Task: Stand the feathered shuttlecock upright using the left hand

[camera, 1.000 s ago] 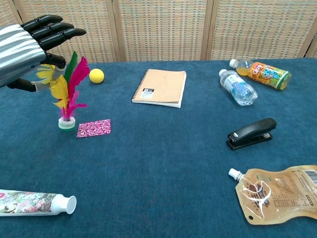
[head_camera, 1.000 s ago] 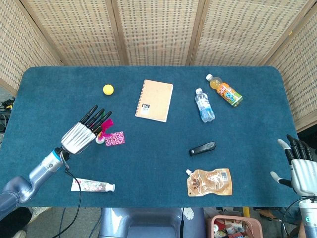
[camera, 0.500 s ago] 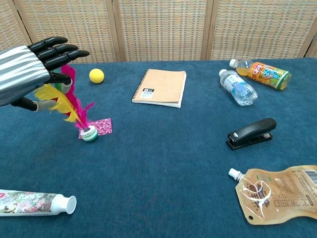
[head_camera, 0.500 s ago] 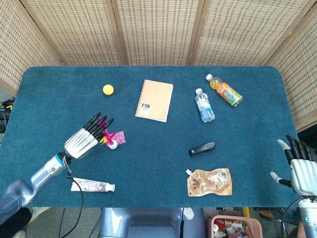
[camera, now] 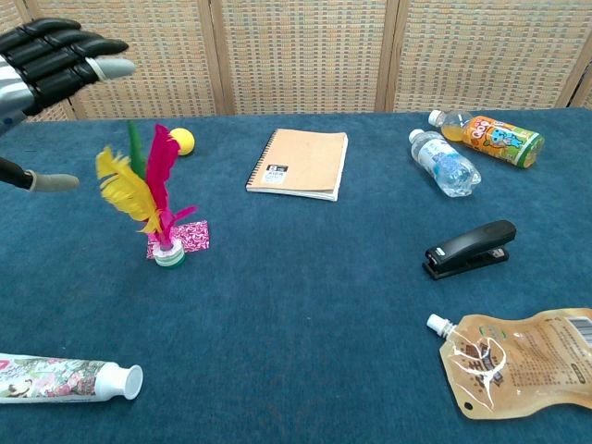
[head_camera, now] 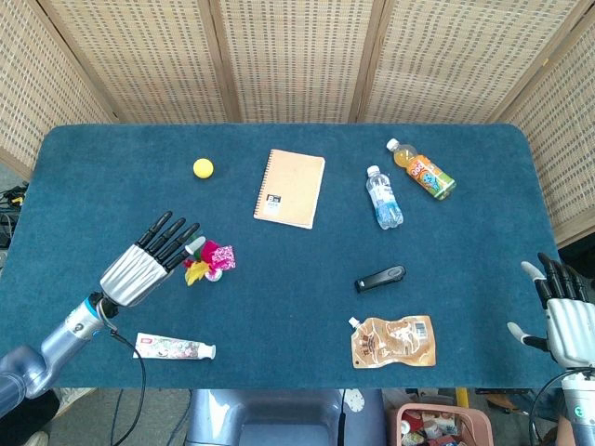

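Shuttlecock (camera: pixel 157 199) stands upright unaided; left hand (head_camera: pixel 149 260) at its 9 o'clock, fingers spread, empty — task looks done.

Your feathered shuttlecock (camera: pixel 153 194), with yellow, magenta and green plumes above a round white-and-green base, stands upright on the blue table's left half, nearer the left edge, its feathers leaning slightly left.
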Motion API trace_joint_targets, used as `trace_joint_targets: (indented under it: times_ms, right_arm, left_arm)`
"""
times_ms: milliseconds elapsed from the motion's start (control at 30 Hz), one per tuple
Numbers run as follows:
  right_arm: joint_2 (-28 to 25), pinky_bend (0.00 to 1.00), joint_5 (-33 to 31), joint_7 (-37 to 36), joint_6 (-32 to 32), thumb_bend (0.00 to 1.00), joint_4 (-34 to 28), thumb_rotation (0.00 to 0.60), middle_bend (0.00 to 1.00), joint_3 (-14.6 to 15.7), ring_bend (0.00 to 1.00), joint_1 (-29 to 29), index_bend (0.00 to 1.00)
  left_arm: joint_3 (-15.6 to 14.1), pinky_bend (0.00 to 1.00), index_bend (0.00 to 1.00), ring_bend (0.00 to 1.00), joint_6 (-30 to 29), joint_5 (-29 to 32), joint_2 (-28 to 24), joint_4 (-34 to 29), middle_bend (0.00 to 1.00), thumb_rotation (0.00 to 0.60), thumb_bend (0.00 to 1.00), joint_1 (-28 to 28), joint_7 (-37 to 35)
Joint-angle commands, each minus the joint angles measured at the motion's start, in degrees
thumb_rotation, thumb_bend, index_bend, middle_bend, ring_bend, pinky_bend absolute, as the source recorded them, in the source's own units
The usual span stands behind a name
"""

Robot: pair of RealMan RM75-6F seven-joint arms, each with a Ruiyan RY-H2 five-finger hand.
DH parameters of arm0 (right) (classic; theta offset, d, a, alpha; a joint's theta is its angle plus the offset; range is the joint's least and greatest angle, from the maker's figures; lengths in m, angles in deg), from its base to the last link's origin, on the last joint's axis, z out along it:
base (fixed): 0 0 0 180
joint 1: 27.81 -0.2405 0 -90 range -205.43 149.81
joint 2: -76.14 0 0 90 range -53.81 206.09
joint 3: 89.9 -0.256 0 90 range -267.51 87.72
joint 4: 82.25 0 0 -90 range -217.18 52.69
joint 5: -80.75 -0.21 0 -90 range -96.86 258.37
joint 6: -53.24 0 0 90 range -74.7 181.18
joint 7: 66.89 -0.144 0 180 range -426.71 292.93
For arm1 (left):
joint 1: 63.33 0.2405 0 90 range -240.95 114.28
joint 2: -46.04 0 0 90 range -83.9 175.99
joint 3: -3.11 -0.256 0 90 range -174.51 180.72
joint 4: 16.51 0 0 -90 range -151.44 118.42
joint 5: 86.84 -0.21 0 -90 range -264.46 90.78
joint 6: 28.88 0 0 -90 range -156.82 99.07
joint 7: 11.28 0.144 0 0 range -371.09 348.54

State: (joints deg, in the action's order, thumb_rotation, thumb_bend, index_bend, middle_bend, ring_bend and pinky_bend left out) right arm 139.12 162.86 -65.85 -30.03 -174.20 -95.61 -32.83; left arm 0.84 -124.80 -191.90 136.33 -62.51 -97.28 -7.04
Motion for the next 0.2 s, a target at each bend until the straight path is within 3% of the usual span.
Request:
trace_joint_targets:
  times_ms: [33,200]
  right_arm:
    - [-0.14,0.0,0.01,-0.26,0.0,0.0,-0.04,0.6,0.0,-0.01,0.0,0.02,0.0]
    - [-0.38,0.0,-0.14,-0.47,-0.48,0.0,0.0,0.6,0.0,-0.16,0.0,0.26,0.0]
  left_arm:
    - [2.74,0.0,0.0,0.0,-2.86,5.9,-6.27,-9.17,0.0,0.6,0.0,4.16,-5.26]
    - [3.62,0.0,0.0,0.0,0.47,18.36,-15.69,-27.3,0.0,0.6,0.0,12.81,-6.09]
